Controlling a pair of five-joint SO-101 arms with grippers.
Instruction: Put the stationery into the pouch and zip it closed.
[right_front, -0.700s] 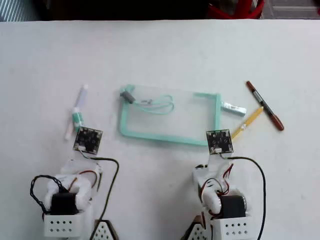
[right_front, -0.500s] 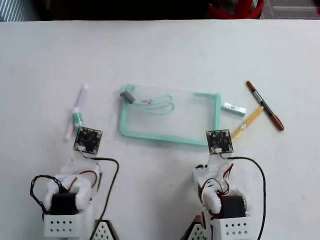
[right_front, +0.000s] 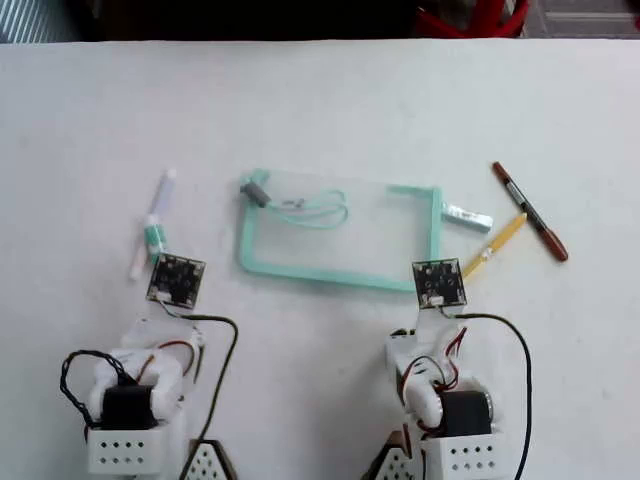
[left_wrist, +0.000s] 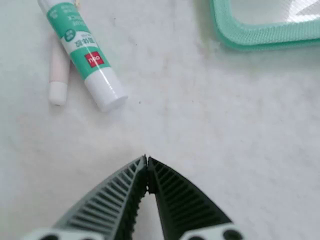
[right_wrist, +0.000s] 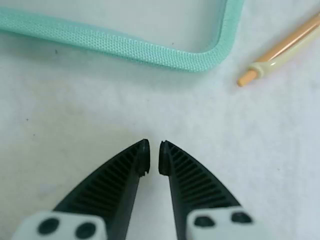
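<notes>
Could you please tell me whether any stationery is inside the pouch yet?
None is inside: the glue stick and pale stick lie left of the pouch, the pencil, brown pen and silver piece right of it.

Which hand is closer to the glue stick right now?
Left. The left hand is close to the glue stick, just short of its end. The right hand is far off, by the pouch corner near the orange pen.
</notes>
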